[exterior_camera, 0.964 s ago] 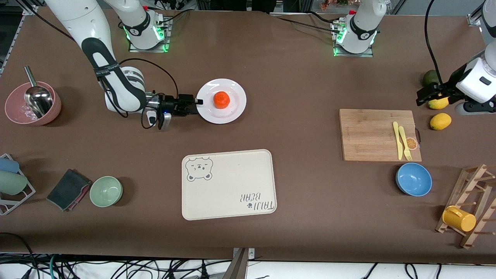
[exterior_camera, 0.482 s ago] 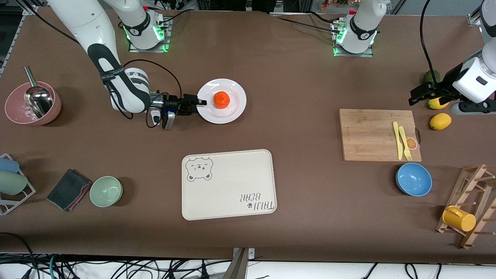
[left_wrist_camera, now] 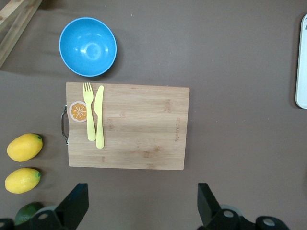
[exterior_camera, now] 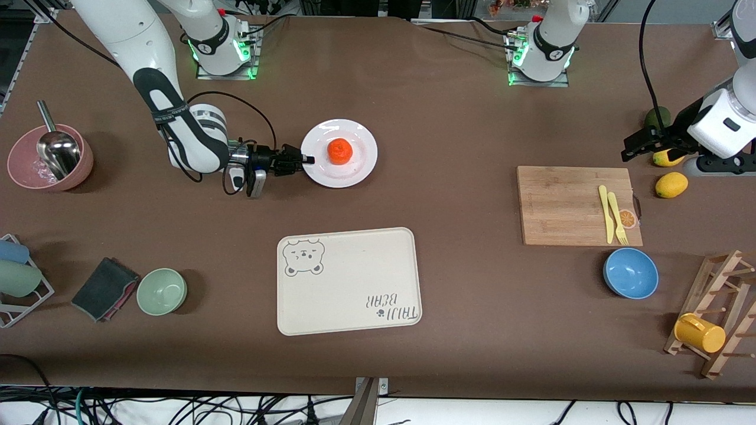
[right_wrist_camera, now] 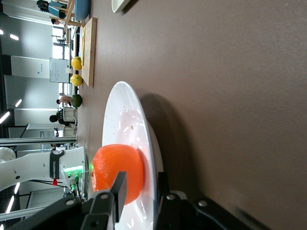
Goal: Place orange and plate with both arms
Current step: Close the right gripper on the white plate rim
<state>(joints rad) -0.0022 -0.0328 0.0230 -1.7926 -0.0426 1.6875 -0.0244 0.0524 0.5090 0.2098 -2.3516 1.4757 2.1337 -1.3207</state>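
Note:
The orange (exterior_camera: 339, 151) sits in the middle of the white plate (exterior_camera: 360, 168), which lies on the table in front of the right arm's base. My right gripper (exterior_camera: 304, 159) is low at the plate's rim on the right arm's side. It is closing, with one finger over the rim and one under it. The right wrist view shows the orange (right_wrist_camera: 120, 167) on the plate (right_wrist_camera: 129, 120), close past my right gripper (right_wrist_camera: 139, 184). My left gripper (exterior_camera: 641, 144) is open and empty, up over the table by the lemons; it also shows in the left wrist view (left_wrist_camera: 141, 201).
A cream bear-print tray (exterior_camera: 348, 283) lies nearer the front camera than the plate. A wooden cutting board (exterior_camera: 567, 206) with a yellow knife and fork, a blue bowl (exterior_camera: 631, 273) and two lemons (exterior_camera: 671, 185) are at the left arm's end. A green bowl (exterior_camera: 162, 291) and a pink bowl (exterior_camera: 50, 156) are at the right arm's end.
My right gripper has slid onto the plate's rim, and the plate with the orange has shifted slightly toward the left arm's end. My left gripper has drifted a little away from the lemons.

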